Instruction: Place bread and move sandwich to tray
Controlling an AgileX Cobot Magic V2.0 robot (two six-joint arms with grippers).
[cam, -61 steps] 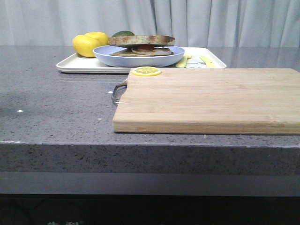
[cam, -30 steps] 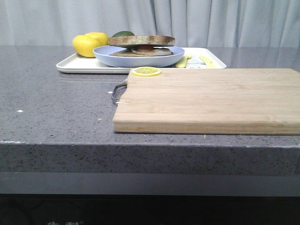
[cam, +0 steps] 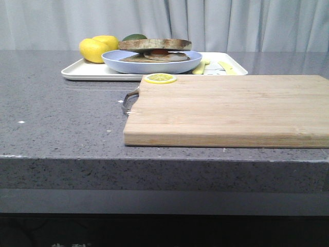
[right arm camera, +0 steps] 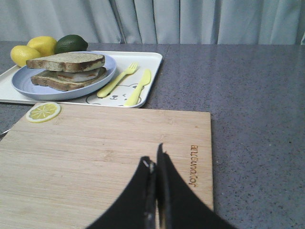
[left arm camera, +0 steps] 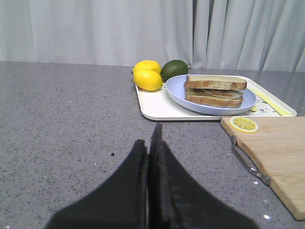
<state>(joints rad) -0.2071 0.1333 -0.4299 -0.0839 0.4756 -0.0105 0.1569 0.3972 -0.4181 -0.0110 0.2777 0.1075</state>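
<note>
Front view: the sandwich point(cam: 154, 53) sits on its blue plate point(cam: 152, 65) on the white tray point(cam: 92, 72) at the back, beyond the cutting board point(cam: 231, 109).

Left wrist view: the left gripper point(left arm camera: 151, 143) hangs over bare counter, fingers pressed together, holding nothing (lemons point(left arm camera: 147, 77) beside the plate).

Right wrist view: the right gripper point(right arm camera: 156, 164) is over the board, fingers together, empty.

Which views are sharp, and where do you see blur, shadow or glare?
Front view: cutting board sharp, light soft and even, weak sheen on the counter before the tray. Left wrist view: sandwich clear, the dark jaws near the lens blurred. Right wrist view: same, jaws soft-edged, board text readable.
</note>
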